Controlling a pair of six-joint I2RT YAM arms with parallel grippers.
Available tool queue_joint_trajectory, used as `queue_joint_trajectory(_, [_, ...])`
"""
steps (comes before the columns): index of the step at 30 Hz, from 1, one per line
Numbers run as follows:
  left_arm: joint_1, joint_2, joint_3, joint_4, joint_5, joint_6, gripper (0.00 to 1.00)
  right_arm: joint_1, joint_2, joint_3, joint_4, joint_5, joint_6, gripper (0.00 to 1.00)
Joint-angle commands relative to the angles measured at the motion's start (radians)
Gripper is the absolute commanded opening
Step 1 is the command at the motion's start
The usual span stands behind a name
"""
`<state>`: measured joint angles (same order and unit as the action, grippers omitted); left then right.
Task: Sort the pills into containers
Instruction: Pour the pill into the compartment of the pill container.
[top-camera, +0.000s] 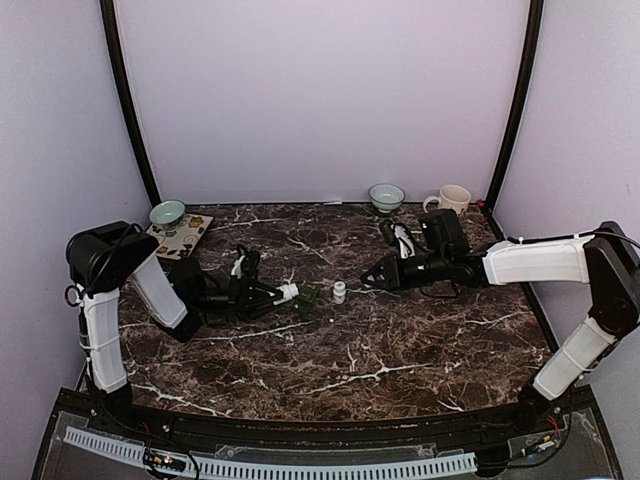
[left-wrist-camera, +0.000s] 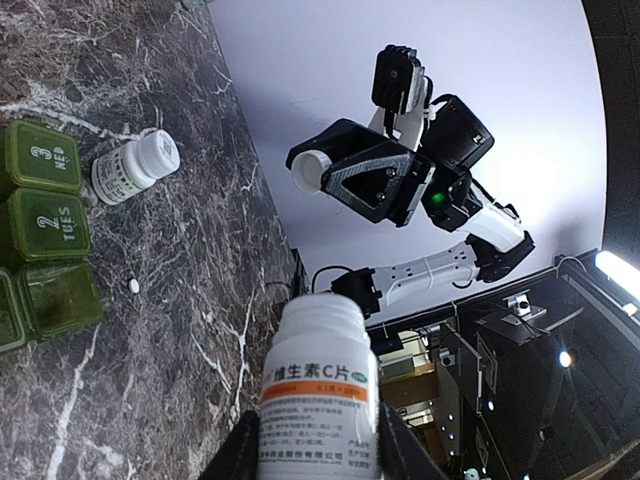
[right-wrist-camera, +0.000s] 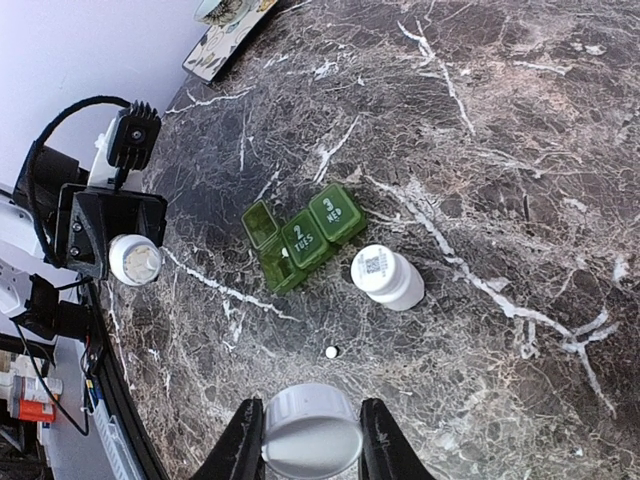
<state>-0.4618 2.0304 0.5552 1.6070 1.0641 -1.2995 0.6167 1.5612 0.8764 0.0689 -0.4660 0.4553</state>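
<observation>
**Risk: pills spill past the pill box**

The left hand (left-wrist-camera: 322, 440) is clenched on the big bottle (left-wrist-camera: 320, 385), which lies nearly flat w/ its mouth toward the green pill box (right-wrist-camera: 305, 235). The mouth looks uncapped. The right hand (right-wrist-camera: 312, 422) grasps a white cap (right-wrist-camera: 312, 438), prob. the cap of this bottle, and hangs above the worktop (top-camera: 400, 360) near the box.

What can go wrong:

- Too much tilt, and several pills come out at once and roll on the worktop. One loose pill (right-wrist-camera: 331, 352) lies there already, near the box.
- The lids marked TUES and WED look shut, and only the end compartment seems open. The target is narrow, so a small aiming error drops pills on a lid.
- The small bottle (right-wrist-camera: 388, 277) stands just beside the box. A sweep of either hand can knock it over or push the box.
- Both hands work near the same spot, so contact between them is possible, esp. if the right one comes down for the loose pill.
</observation>
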Motion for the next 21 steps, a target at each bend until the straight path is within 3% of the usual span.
queue_joint_trajectory(1, [0.007,0.009,-0.011,0.079,-0.032,0.048,0.18,-0.015,0.011,-0.008,0.039,0.002,-0.001,0.00])
queue_joint_trajectory(21, [0.003,0.040,0.028,-0.068,-0.071,0.143,0.18,-0.033,0.024,-0.007,0.048,-0.014,-0.004,0.00])
